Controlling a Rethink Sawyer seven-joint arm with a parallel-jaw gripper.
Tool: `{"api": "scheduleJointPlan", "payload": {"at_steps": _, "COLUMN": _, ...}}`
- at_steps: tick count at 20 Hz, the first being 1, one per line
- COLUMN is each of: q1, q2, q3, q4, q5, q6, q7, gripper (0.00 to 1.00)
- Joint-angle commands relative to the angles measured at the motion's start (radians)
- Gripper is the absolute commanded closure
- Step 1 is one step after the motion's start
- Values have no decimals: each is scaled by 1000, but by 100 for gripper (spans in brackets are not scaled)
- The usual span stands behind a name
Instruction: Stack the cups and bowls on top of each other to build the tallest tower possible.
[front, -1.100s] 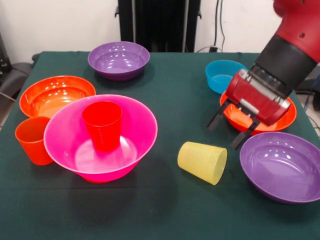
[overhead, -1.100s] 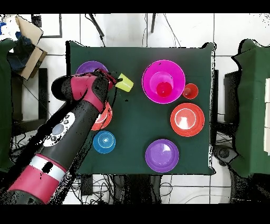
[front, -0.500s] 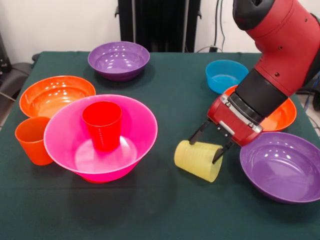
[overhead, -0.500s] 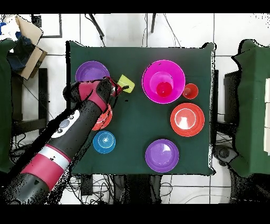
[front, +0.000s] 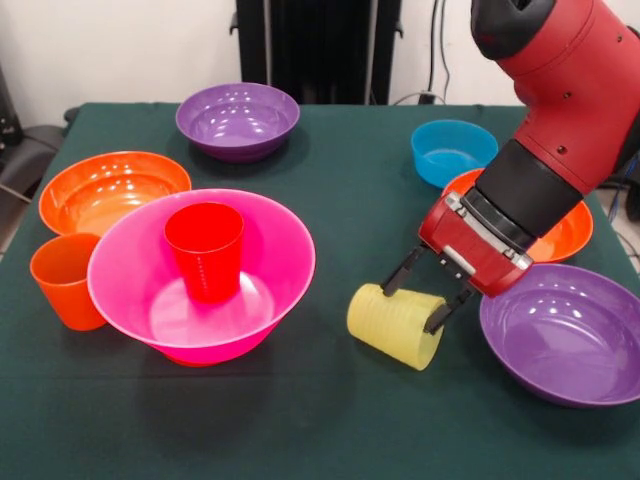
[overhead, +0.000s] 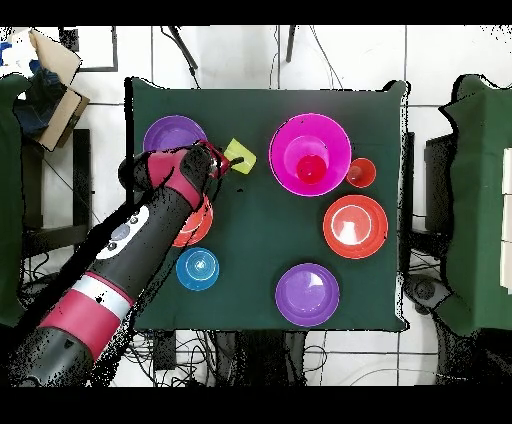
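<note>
A yellow cup (front: 392, 328) lies on its side on the green cloth, right of the big pink bowl (front: 275, 262). My gripper (front: 415, 298) is down over it, open, with one finger on each side of the cup's upper wall. From overhead the yellow cup (overhead: 238, 157) shows just past the gripper (overhead: 222, 163). A red cup (front: 205, 250) stands upright inside the pink bowl. Against that bowl's left side stands an orange cup (front: 62, 280).
A wide orange bowl (front: 100, 185) sits at the left and a purple bowl (front: 237, 118) at the back. A small blue bowl (front: 450, 150), an orange bowl (front: 570, 232) partly behind the arm and a purple bowl (front: 565, 330) crowd the right side.
The gripper came down and left from above the right orange bowl onto the yellow cup. The cup has shifted slightly left and rolled a little.
</note>
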Motion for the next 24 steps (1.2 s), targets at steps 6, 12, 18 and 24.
{"api": "scheduleJointPlan", "payload": {"at_steps": 6, "q1": 19, "q2": 16, "q3": 45, "q4": -15, "q5": 14, "q6": 88, "q7": 216, "gripper": 100}}
{"api": "scheduleJointPlan", "payload": {"at_steps": 12, "q1": 32, "q2": 29, "q3": 0, "q4": -29, "q5": 26, "q6": 138, "q7": 242, "gripper": 100}}
{"api": "scheduleJointPlan", "payload": {"at_steps": 18, "q1": 29, "q2": -149, "q3": 154, "q4": 101, "q5": 7, "q6": 89, "q7": 82, "gripper": 100}}
{"api": "scheduleJointPlan", "payload": {"at_steps": 24, "q1": -48, "q2": -531, "q3": 439, "q4": 391, "q5": -67, "q6": -76, "q7": -216, "gripper": 100}}
